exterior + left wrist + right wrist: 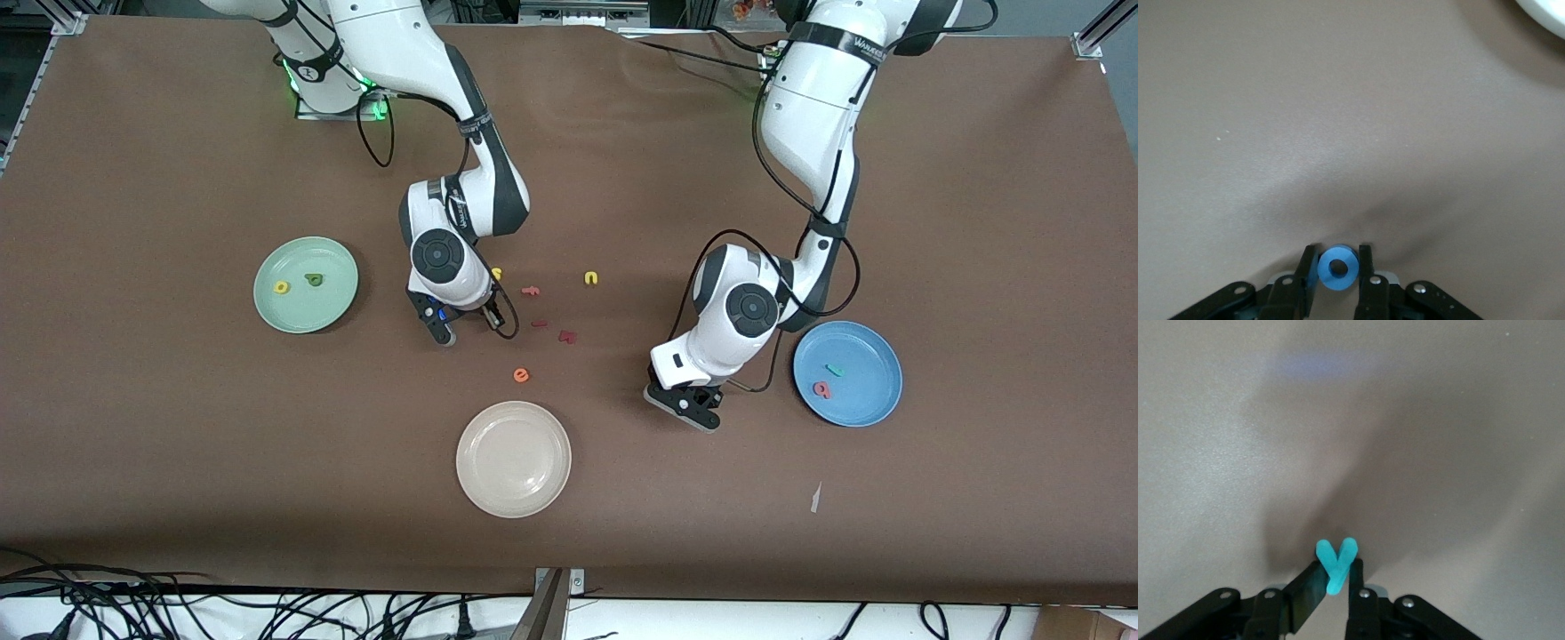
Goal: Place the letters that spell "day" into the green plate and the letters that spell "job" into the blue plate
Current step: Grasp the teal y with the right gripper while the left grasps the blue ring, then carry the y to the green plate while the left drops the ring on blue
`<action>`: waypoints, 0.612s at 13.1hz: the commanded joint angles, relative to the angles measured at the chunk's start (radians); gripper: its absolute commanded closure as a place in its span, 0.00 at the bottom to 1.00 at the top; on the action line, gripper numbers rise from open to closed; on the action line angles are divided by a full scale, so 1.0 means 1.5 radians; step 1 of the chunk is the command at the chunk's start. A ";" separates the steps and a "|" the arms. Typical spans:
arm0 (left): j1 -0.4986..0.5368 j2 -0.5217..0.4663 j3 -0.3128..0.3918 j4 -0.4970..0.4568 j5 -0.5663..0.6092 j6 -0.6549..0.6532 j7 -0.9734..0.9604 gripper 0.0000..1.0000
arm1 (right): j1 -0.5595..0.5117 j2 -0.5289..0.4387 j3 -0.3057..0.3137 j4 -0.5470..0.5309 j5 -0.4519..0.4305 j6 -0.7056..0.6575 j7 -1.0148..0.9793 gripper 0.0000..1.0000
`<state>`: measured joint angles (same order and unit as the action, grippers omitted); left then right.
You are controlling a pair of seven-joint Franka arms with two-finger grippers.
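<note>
Two grippers pinch letters at the table: left gripper [1336, 270] squeezes the blue "o" [1337, 268], right gripper [1332, 577] the teal "y" [1335, 563]. Thin foam might twist free when lifted.

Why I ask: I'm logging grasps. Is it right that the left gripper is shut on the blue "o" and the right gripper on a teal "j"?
Not quite. The left gripper does pinch the blue "o", but the right wrist view shows the right gripper shut on the teal "y", not a "j".
</note>
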<state>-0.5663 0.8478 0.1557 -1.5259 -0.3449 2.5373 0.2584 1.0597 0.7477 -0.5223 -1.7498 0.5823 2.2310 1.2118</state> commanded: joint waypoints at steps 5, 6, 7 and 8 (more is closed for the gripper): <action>0.148 -0.205 0.006 -0.064 -0.007 -0.249 0.076 0.94 | -0.008 -0.046 -0.055 0.013 0.010 -0.090 -0.049 0.92; 0.175 -0.250 0.003 -0.099 -0.006 -0.278 0.082 0.94 | -0.008 -0.052 -0.079 0.013 0.010 -0.119 -0.056 0.94; 0.197 -0.289 0.000 -0.137 0.010 -0.294 0.084 0.93 | -0.008 -0.059 -0.106 0.013 0.012 -0.151 -0.067 0.95; 0.224 -0.320 -0.016 -0.172 0.062 -0.295 0.086 0.93 | -0.008 -0.065 -0.127 0.013 0.016 -0.186 -0.075 1.00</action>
<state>-0.2807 0.5041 0.1784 -1.6199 -0.3249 2.0937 0.3676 1.0535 0.6820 -0.6663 -1.7271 0.5832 2.0353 1.1406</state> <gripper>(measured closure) 0.714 0.824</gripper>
